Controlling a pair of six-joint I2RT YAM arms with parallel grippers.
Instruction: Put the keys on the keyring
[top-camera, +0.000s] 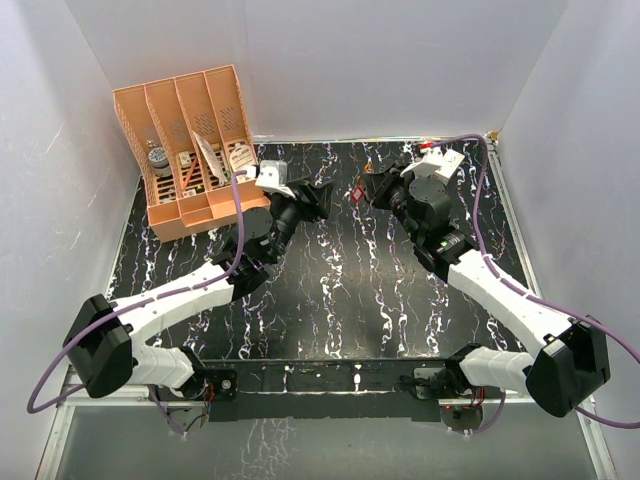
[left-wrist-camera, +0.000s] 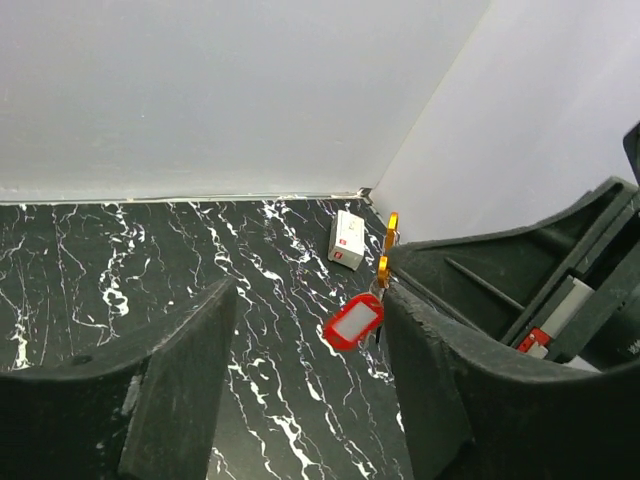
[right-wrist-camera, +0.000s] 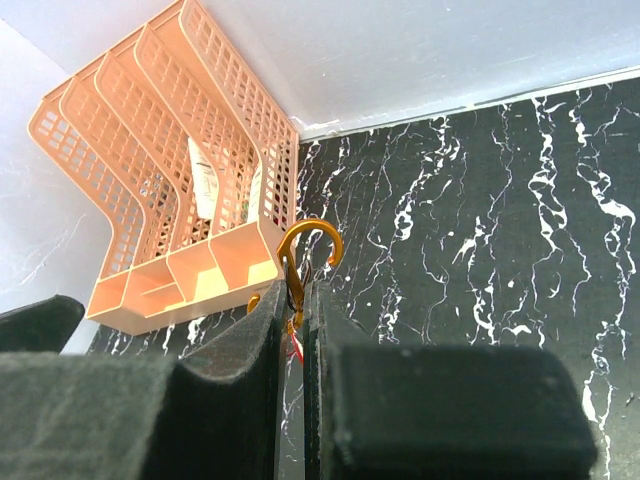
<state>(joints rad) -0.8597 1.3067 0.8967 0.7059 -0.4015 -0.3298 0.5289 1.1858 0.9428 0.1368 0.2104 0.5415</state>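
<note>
The black marbled counter carries an orange organiser at its far left corner. The organiser's four slots hold slips of card or packets and a few small items that I cannot identify.

The left arm reaches up just right of the organiser. The left fingers are spread wide with nothing between them. Further right of the organiser, the right fingers are clenched on the keyring, whose hooked end sticks out above their tips.

From the left wrist, the keyring's long axis runs nearly upright, tilted a little. It lies ahead of the left fingers and toward the right-hand one, beyond the tips rather than in the gap. The red-headed key dangles below the keyring and looks already hung on it. I cannot make out the plain silver key.

The coming move probably turns on the released left fingers, the pair nearer the organiser, lining up with that upright loop.
</note>
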